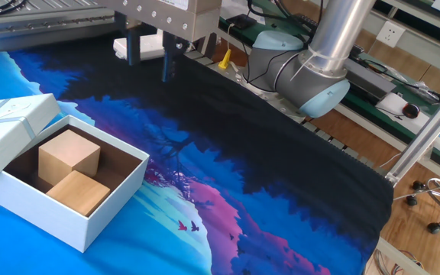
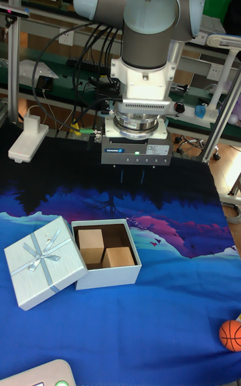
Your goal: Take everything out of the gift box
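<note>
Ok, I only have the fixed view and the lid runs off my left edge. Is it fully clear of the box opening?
Observer: No. In the tall fixed view the whole lid shows, bow up, leaning on the left rim of the gift box, and the opening is mostly uncovered.
Operator: Anything on the cloth outside my frame?
Observer: An orange ball sits at the cloth's near right edge, well away from the box.
Operator: How does the gripper line up with the box?
Observer: Seen from the front, the gripper hangs open above the cloth behind the box, slightly right of the tanner block.
</note>
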You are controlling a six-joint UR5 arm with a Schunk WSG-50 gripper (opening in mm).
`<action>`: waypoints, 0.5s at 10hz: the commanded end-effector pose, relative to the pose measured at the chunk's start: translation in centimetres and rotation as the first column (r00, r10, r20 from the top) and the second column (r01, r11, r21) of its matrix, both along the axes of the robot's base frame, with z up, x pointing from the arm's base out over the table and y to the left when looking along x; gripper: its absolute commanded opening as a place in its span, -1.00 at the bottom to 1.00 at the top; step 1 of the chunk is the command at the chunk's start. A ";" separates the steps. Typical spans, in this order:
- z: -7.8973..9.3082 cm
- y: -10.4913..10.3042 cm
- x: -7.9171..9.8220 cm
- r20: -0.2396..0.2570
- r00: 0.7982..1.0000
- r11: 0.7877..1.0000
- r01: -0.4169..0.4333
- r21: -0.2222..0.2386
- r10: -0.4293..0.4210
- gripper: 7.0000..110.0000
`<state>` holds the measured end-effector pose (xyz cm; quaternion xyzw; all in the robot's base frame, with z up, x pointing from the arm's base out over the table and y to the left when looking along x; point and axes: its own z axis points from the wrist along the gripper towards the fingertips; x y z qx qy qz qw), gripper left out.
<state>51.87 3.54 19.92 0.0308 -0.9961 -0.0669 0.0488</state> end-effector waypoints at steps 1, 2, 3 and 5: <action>-0.1 -0.4 0.3 0.016 1.000 1.000 -0.020 -0.006 0.020 -1.00; -0.3 -0.6 0.5 0.027 0.999 1.000 -0.027 -0.007 0.028 -1.00; -0.3 -0.9 0.7 0.035 0.999 0.999 -0.031 -0.021 0.032 -1.00; -0.4 -1.4 1.6 0.068 0.997 0.999 -0.031 -0.038 0.034 -1.00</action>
